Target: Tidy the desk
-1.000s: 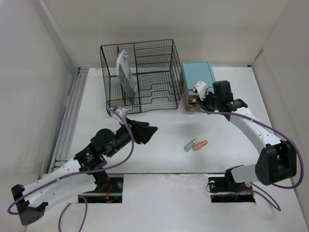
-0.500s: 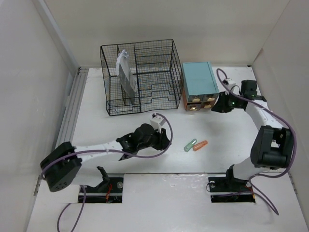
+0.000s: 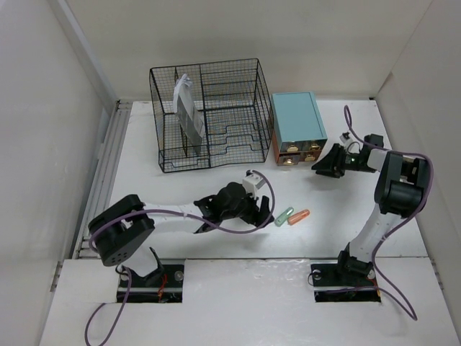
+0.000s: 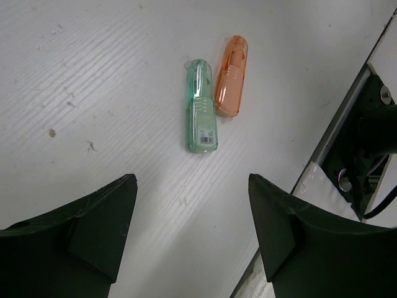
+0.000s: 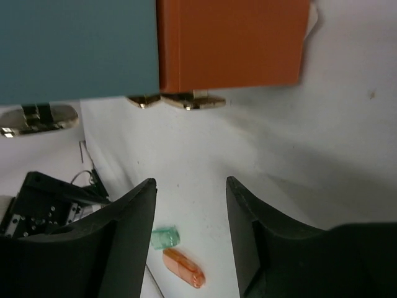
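Note:
Two small capsule-shaped cases lie side by side on the white desk [image 3: 216, 245]: a green one [image 3: 284, 216] [image 4: 201, 107] and an orange one [image 3: 299, 216] [image 4: 231, 76]. My left gripper [image 3: 261, 210] [image 4: 192, 226] is low over the desk just left of them, open, with only bare desk between its fingers. Beside the teal drawer box [image 3: 296, 119] [image 5: 74, 46], my right gripper [image 3: 322, 167] [image 5: 191, 233] stands open to the right of the box's orange drawer fronts [image 3: 300, 153] [image 5: 232, 43], holding nothing. Both cases show far off in the right wrist view, the green one [image 5: 165, 237] and the orange one [image 5: 183, 267].
A black wire-mesh organizer [image 3: 209, 112] stands at the back left with a grey folded item [image 3: 189, 119] upright in it. A grey rail [image 3: 104, 173] runs along the left edge. Pale walls enclose the desk. The arm bases sit at the near edge.
The left arm swung right and its gripper opened near the two cases. The right gripper pulled away from the drawer fronts to the right and opened wider.

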Robot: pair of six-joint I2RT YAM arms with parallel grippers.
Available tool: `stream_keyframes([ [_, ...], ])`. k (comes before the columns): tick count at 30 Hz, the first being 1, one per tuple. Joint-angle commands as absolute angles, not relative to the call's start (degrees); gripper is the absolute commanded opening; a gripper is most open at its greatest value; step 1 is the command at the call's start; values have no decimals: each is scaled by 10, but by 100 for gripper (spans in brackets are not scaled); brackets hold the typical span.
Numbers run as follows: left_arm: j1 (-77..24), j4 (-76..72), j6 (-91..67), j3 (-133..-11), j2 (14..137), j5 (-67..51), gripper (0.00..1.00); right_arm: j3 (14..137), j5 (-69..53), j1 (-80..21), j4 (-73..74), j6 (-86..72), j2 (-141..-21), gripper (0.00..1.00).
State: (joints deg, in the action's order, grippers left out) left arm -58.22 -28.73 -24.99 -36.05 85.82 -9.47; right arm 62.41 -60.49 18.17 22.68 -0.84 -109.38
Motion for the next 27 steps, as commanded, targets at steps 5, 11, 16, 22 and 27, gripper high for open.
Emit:
stream_keyframes([
  [5,-592,-323,-229,-420,909,-105,66,610,-621,179,40,-154,-1091,59],
  [11,-598,-303,-224,-441,927,-100,62,599,-590,179,-49,-242,-1096,68],
  [16,-598,-290,-224,-441,922,-94,62,593,-575,174,-90,-279,-1101,68],
  [22,-603,-290,-224,-441,922,-89,62,593,-552,155,-90,-292,-1107,68],
  [27,-603,-285,-224,-446,922,-89,62,586,-523,138,-84,-299,-1107,69],
])
